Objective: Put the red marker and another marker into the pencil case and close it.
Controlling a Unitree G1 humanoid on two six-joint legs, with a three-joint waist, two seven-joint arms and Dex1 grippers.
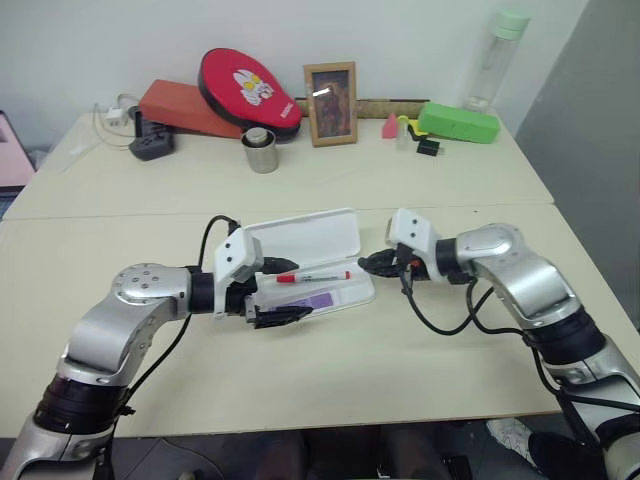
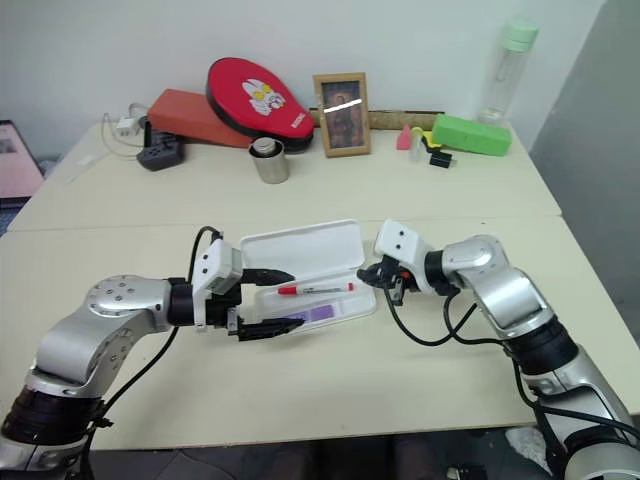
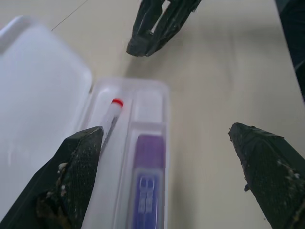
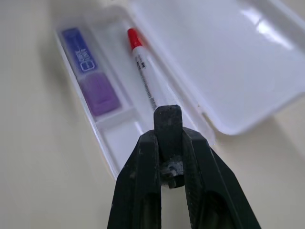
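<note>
Nearest the head camera, left tool (image 1: 278, 293) spread wide at the near-left end of the pencil case (image 1: 320, 238), one black finger (image 3: 71, 179) over the tray's edge, the other (image 3: 269, 169) over bare desk (image 1: 330, 375), gripping nothing. Open and flat in the middle of the desk, that white case: lid laid back on the far side, shallow tray on the near side. In the tray's long channel beside the hinge, the red marker (image 1: 313, 277), lengthwise, white barrel, red cap toward the left tool, red tail toward the other end. In the nearer channel, parallel and just beside, another marker (image 4: 90, 71), the short lilac-purple highlighter, paler end toward the small vacant compartment at the tray's right end. At that right end, right tool (image 1: 378, 264) pinched narrow, fingers together with nothing between, tip low over the tray's corner; contact impossible to tell. Along the far edge of the desk: red paddle case (image 1: 247, 88), framed picture (image 1: 331, 103), metal cup (image 1: 260, 150), green box (image 1: 458, 122), clear bottle (image 1: 497, 62).
</note>
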